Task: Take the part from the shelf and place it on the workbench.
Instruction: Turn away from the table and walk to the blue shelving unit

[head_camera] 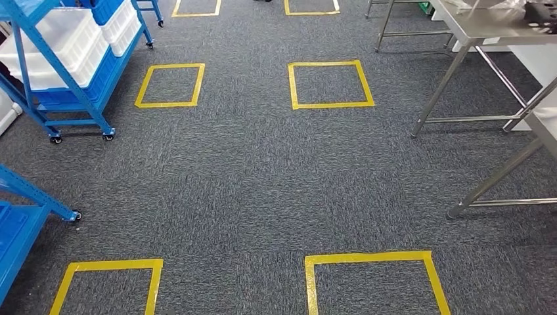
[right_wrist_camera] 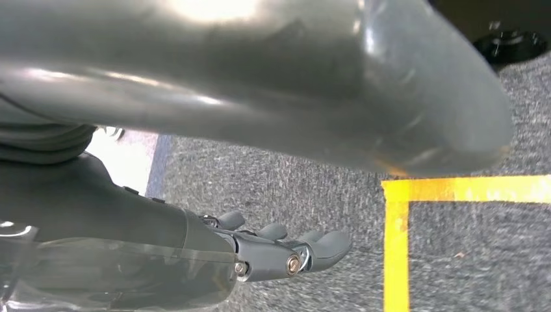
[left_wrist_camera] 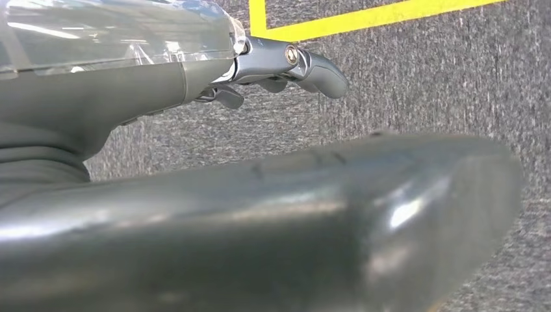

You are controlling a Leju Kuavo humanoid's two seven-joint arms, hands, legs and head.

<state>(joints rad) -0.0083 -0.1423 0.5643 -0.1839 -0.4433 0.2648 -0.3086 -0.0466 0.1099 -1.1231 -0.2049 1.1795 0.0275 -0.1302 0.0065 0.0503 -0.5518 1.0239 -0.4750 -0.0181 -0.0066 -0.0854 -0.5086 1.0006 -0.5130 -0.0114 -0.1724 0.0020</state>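
A blue wheeled shelf (head_camera: 92, 98) stands at the far left and carries white bins (head_camera: 62, 39); I cannot make out the part among them. The steel workbench (head_camera: 489, 26) is at the far right, with something dark (head_camera: 542, 13) on its top. My left hand (left_wrist_camera: 279, 65) hangs over the grey carpet with its fingers stretched out and nothing in them. My right hand (right_wrist_camera: 286, 250) also hangs over the carpet, fingers extended and empty, beside a strip of yellow tape (right_wrist_camera: 395, 253).
A second blue shelf (head_camera: 23, 223) juts in at the near left. Another steel table (head_camera: 545, 118) stands at the right edge, its legs reaching into the floor space. Yellow tape squares (head_camera: 328, 105) mark the carpet between shelves and tables.
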